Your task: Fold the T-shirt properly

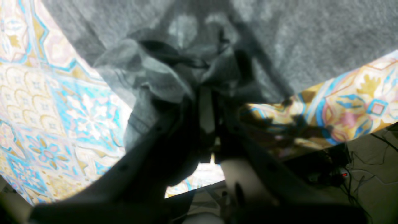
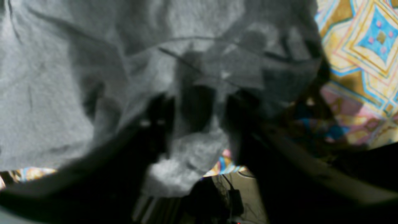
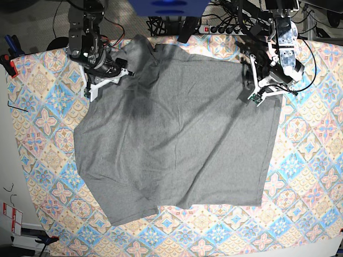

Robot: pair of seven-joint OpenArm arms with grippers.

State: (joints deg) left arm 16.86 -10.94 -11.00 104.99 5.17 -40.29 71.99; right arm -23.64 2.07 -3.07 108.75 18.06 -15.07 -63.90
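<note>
The heather-grey T-shirt lies spread over most of the table, its far edge rumpled at both corners. My left gripper, at the base view's right, is shut on a bunched fold of the shirt at that far corner; dark fingers pinch the cloth. My right gripper, at the base view's left, is partly open over the other far corner; in the right wrist view a wad of grey cloth sits between its dark fingers.
A colourful tile-patterned tablecloth covers the table and shows around the shirt. A power strip and cables lie behind the far edge. Floor with cables shows past the table edge.
</note>
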